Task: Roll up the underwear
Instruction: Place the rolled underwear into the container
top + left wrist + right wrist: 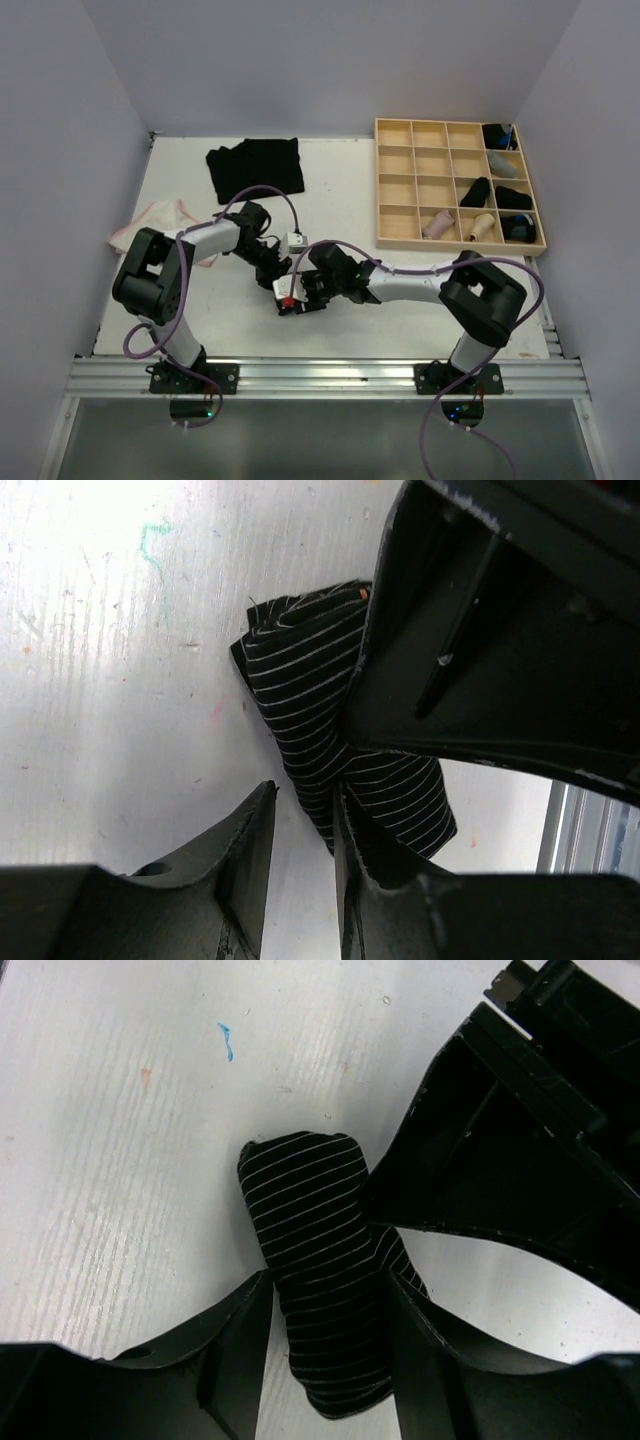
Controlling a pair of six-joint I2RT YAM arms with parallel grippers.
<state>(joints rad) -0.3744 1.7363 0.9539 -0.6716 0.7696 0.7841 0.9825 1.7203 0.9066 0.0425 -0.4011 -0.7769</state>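
Note:
A black piece of underwear with thin white stripes (310, 1200) lies rolled up on the white table. My right gripper (327, 1278) stands open astride it, a finger on each side of the roll. My left gripper (305, 792) is open with a narrow gap, and bare table shows between its fingers. One end of the roll (310, 670) reaches its right fingertip (345, 810). From above, both grippers meet at the table's middle (290, 285) and hide the roll. A flat black pile of underwear (255, 165) lies at the back, a whitish pink-edged one (150, 225) at the left.
The pale wooden grid tray (410, 185) stands at the back right, with several rolls in its right-hand cells. Each wrist view is crowded by the other arm's black gripper body (500, 660) (520, 1160). Walls close off the left, back and right sides.

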